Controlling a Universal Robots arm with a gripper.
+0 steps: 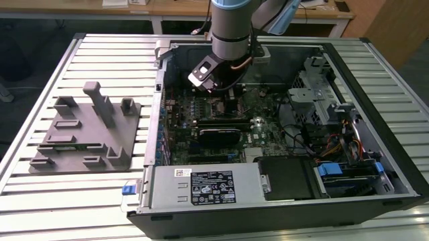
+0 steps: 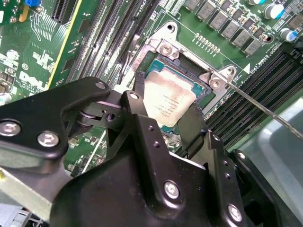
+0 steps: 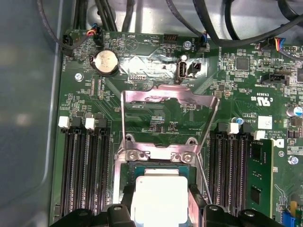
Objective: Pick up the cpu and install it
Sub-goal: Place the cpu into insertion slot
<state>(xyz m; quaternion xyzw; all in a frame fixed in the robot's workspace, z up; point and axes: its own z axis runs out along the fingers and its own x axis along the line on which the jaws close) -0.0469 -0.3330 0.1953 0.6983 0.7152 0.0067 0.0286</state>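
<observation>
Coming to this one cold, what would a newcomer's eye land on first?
First the robot arm reaching down into the open computer case on the slatted table, with a grey fixture tray at the exterior view's left. Then, in the second wrist view, the gripper holding the silver-topped cpu at the motherboard socket. In the first wrist view the socket's metal load plate stands flipped open.
</observation>
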